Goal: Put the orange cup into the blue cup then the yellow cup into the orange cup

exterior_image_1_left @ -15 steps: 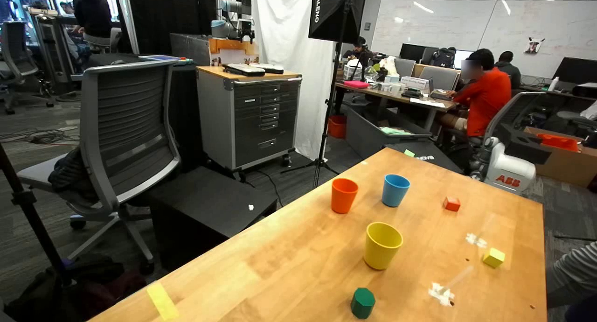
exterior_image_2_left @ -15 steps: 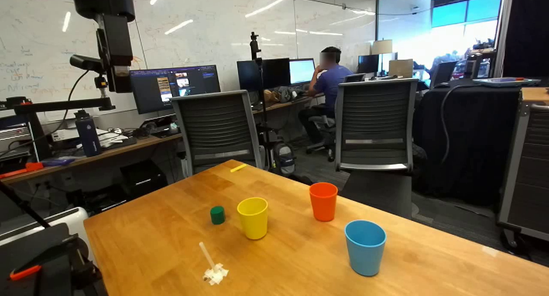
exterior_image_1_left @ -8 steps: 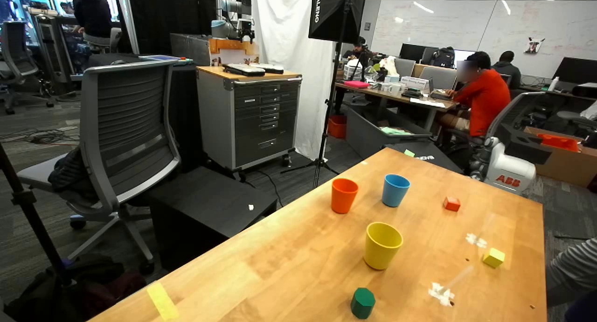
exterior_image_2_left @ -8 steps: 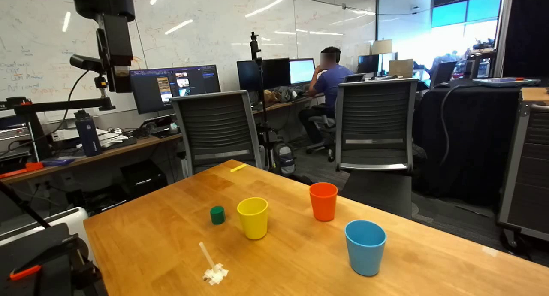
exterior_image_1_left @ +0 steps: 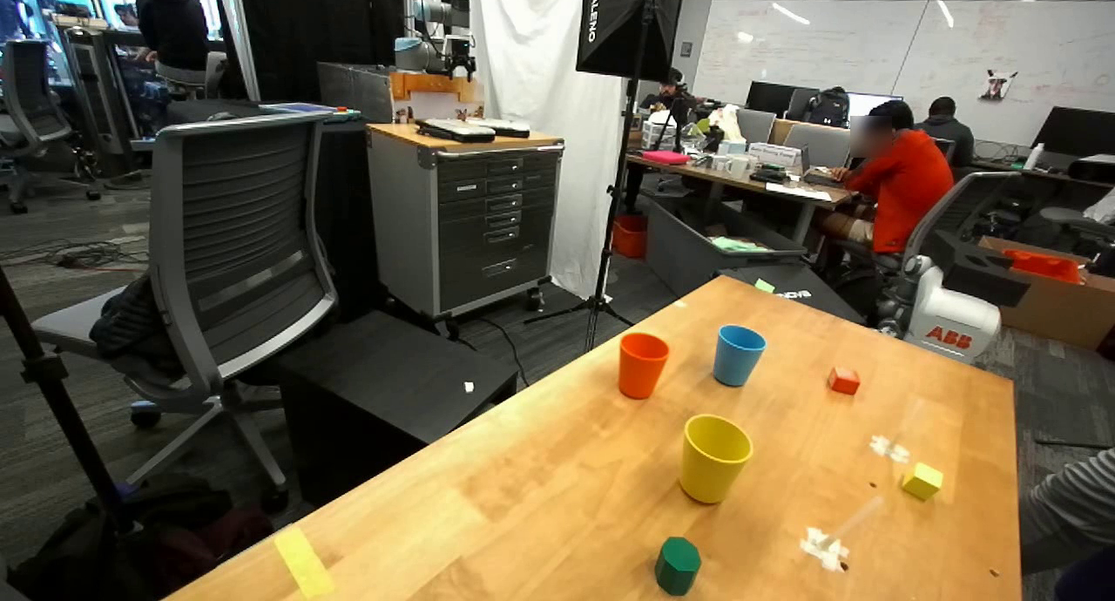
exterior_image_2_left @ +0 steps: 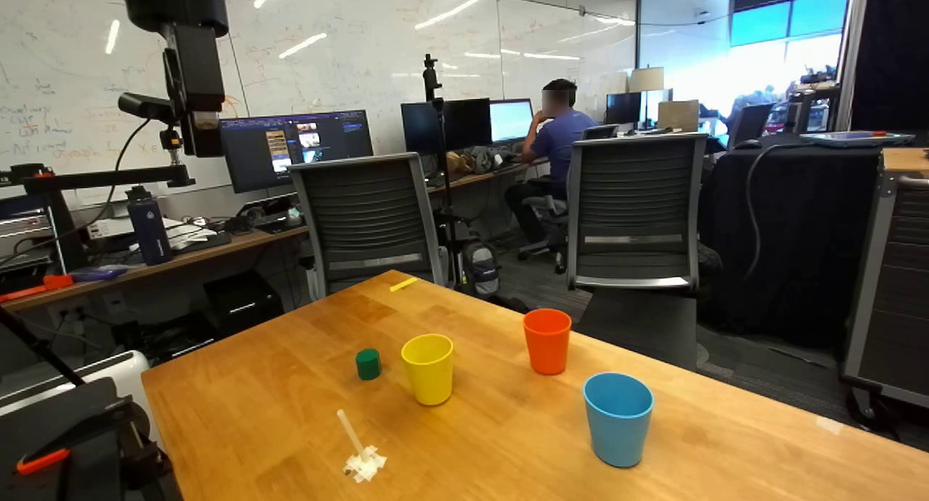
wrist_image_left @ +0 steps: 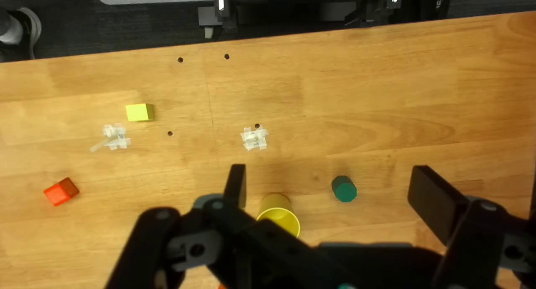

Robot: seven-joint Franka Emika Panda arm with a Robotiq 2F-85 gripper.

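All three cups stand upright and apart on the wooden table. The orange cup (exterior_image_1_left: 642,374) (exterior_image_2_left: 548,347) is near the table's edge in both exterior views, with the blue cup (exterior_image_1_left: 737,359) (exterior_image_2_left: 618,427) beside it. Closer to the green block is the yellow cup (exterior_image_1_left: 710,466) (exterior_image_2_left: 428,374). My gripper (wrist_image_left: 329,171) is open above the table, nothing between its fingers; an exterior view shows it side-on, high at upper left. From the wrist, the yellow cup (wrist_image_left: 278,209) is partly covered by the left finger's linkage, only an orange sliver shows at the bottom, and the blue cup is hidden.
A short green block (exterior_image_1_left: 678,566) (wrist_image_left: 344,191) stands near the yellow cup. A red block (exterior_image_1_left: 843,381) (wrist_image_left: 60,192) and a small yellow block (exterior_image_1_left: 922,481) (wrist_image_left: 139,112) lie farther off. Taped-down stubs (exterior_image_1_left: 823,546) (exterior_image_2_left: 363,463) stick up from the tabletop.
Cups, blocks and gripper stay where they were. Only the seated person in red in the background has shifted slightly.
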